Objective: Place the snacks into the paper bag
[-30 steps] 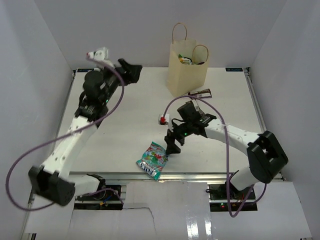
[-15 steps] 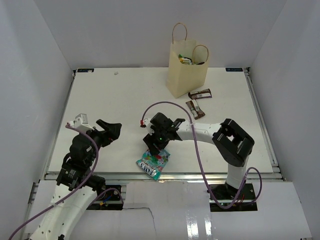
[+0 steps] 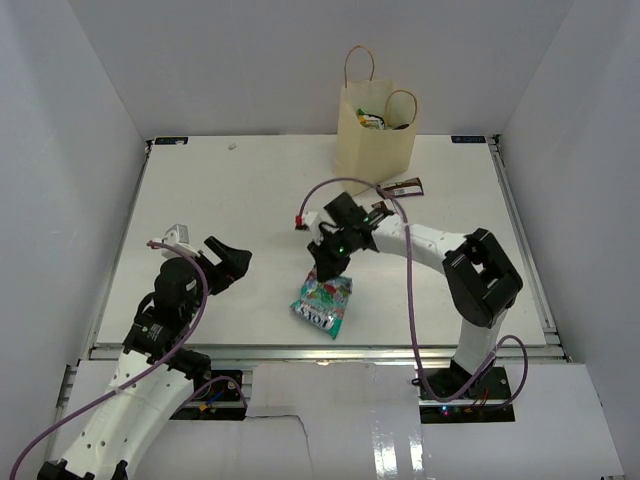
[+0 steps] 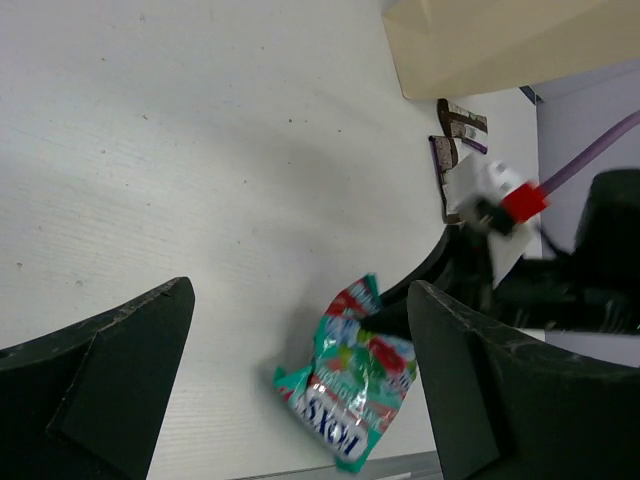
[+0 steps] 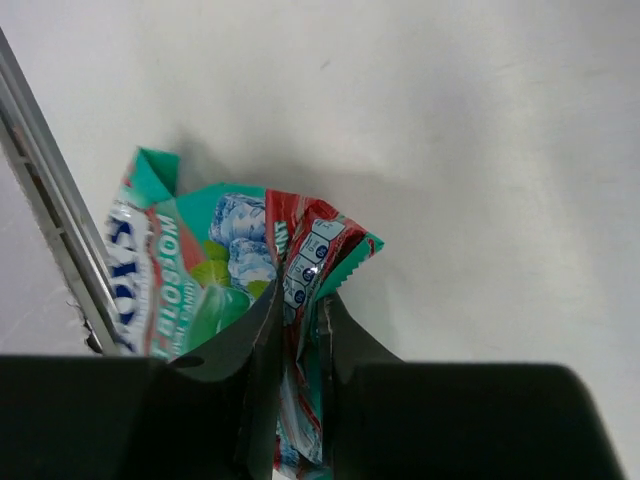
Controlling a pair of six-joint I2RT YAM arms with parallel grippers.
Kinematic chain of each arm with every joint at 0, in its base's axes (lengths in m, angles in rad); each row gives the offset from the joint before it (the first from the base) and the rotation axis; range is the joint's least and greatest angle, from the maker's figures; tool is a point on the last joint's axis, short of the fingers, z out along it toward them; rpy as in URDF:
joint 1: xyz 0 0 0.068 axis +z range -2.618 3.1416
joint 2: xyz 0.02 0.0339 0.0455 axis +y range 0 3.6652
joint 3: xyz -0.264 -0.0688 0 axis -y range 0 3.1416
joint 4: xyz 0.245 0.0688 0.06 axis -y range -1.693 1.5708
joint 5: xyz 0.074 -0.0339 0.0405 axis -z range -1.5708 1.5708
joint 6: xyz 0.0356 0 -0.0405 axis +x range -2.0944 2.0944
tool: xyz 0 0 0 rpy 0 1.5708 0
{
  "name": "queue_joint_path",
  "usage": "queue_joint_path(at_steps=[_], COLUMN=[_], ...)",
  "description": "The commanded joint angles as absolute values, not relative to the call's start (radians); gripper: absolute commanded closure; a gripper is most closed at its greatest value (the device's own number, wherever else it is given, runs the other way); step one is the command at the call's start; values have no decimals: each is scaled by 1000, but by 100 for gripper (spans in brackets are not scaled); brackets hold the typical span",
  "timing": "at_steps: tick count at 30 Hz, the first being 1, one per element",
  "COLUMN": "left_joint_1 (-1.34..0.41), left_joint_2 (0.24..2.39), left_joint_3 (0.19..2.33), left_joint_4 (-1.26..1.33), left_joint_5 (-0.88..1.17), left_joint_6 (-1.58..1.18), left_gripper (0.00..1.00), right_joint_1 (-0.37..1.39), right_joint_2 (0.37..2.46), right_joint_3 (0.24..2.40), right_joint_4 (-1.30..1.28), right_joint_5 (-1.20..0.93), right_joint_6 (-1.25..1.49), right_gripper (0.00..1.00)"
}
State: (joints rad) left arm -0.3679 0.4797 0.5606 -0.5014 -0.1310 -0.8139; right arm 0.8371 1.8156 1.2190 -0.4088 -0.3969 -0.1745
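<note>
A teal and red snack pouch (image 3: pixel 323 303) (image 5: pixel 200 270) (image 4: pixel 360 385) hangs near the table's front edge, pinched at its top edge by my right gripper (image 3: pixel 331 271) (image 5: pixel 300 300), which is shut on it. My left gripper (image 3: pixel 232 262) (image 4: pixel 300 290) stands wide open at the front left, well apart from the pouch, with nothing between its fingers. The cream paper bag (image 3: pixel 375 140) (image 4: pixel 500 40) stands upright at the back, with packets showing in its mouth. Two thin dark brown bars (image 3: pixel 403 187) (image 4: pixel 455 135) lie just in front of the bag, one partly hidden by my right arm.
The metal rail at the table's front edge (image 3: pixel 300 350) (image 5: pixel 50 200) runs close under the pouch. My right arm's purple cable (image 3: pixel 345 185) arches over the table's middle. White walls enclose the table on three sides.
My right gripper has closed on the pouch's top edge and drawn it right and away from the front edge. My left arm pulled back from the far left to the front left.
</note>
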Motion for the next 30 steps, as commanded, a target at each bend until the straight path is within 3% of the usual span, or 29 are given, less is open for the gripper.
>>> queue_joint_path(at_steps=[1, 9, 17, 23, 30], left_joint_1=[-364, -364, -364, -364, -364], left_joint_2=[459, 477, 505, 517, 543], left_joint_3=[549, 529, 519, 511, 500], left_joint_4=[-479, -422, -379, -361, -322], left_joint_5=[-112, -83, -60, -46, -35], left_joint_6=[-825, -831, -831, -831, -831], left_gripper=[2, 2, 2, 2, 2], right_joint_1=[677, 540, 443, 367, 298], right_joint_2=[1727, 1833, 1974, 2056, 2026], right_joint_3=[1441, 1940, 2254, 2303, 2221], right_joint_4=[-426, -391, 56, 230, 252], right_joint_5=[-641, -545, -120, 24, 17], right_joint_6=[-366, -422, -365, -431, -433], right_gripper=[92, 92, 92, 92, 92])
